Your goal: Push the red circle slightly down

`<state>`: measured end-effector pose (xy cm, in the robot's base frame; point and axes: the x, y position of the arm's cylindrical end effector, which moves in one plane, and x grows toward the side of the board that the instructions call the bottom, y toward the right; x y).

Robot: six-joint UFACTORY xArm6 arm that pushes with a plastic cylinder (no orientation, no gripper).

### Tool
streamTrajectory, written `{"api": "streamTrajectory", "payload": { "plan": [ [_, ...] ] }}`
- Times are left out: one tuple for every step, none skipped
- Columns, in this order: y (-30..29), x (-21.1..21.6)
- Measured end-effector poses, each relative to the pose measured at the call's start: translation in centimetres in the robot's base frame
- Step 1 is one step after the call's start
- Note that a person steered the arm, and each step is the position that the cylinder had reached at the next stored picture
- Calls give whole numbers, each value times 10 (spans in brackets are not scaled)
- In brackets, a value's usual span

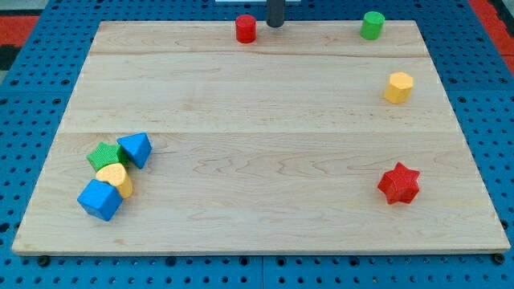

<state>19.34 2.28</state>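
The red circle [246,29], a short red cylinder, stands at the top edge of the wooden board [257,96], a little left of centre. My tip [275,26] is the lower end of a dark rod that comes in from the view's top. It sits just right of the red circle with a small gap between them.
A green cylinder [372,25] is at the top right. A yellow hexagon block [398,87] is below it. A red star [399,184] is at the lower right. At the lower left, a blue triangular block [136,149], a green star [104,156], a yellow heart [116,177] and a blue cube [99,200] cluster together.
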Motion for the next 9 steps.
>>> {"api": "streamTrajectory", "payload": {
  "plan": [
    [-29, 2],
    [-58, 0],
    [-122, -1],
    [-144, 19],
    [-111, 12],
    [-69, 3],
    [-42, 6],
    [-66, 33],
    [-124, 37]
  ]
}}
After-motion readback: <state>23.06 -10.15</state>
